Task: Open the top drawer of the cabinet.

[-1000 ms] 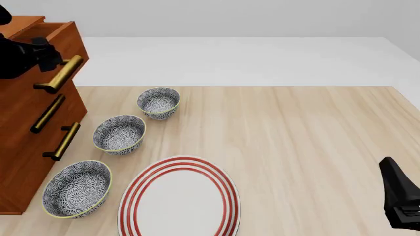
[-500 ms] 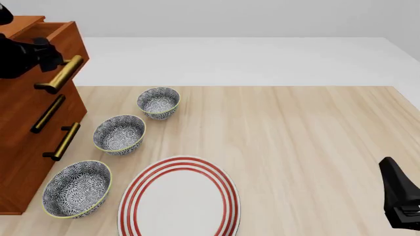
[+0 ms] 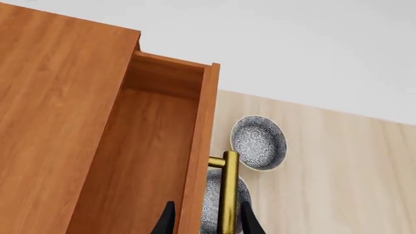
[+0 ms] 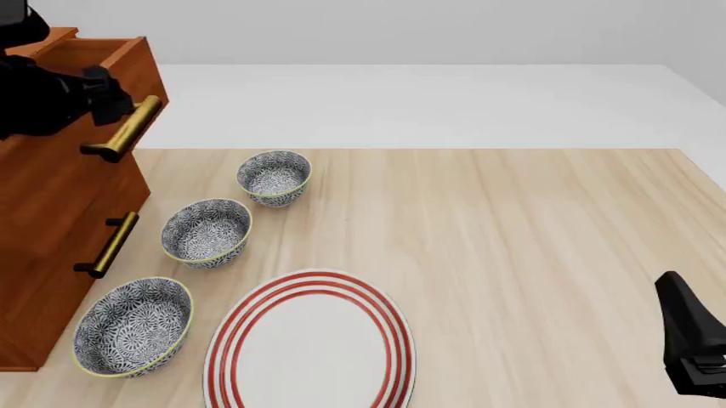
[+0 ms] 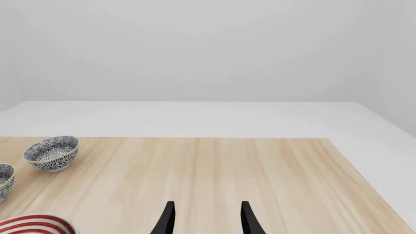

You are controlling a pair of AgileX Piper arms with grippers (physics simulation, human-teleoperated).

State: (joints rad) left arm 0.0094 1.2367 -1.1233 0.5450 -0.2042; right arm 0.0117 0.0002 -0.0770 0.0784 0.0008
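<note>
The cabinet (image 4: 46, 255) stands at the table's left edge. Its top drawer (image 4: 119, 53) is pulled out, and in the left wrist view its bare wooden inside (image 3: 153, 156) shows. My left gripper (image 4: 111, 100) is at the drawer's brass handle (image 4: 127, 129). In the left wrist view the gripper (image 3: 208, 222) straddles the drawer front and the handle (image 3: 228, 190), one finger inside the drawer and one outside the bar. The fingers stand as wide apart as those of the idle right gripper. My right gripper (image 5: 206, 219) is open over bare table at the near right (image 4: 692, 348).
Three patterned bowls (image 4: 274, 177) (image 4: 206, 231) (image 4: 133, 325) sit in a row in front of the cabinet. A red-striped plate (image 4: 309, 340) lies near the table's front. The lowest drawer's handle (image 4: 108, 245) shows under the pulled-out drawer.
The top drawer has slid further out towards the table's middle, with my left gripper moving along. It now hides the middle drawer's handle. The right arm has not moved.
</note>
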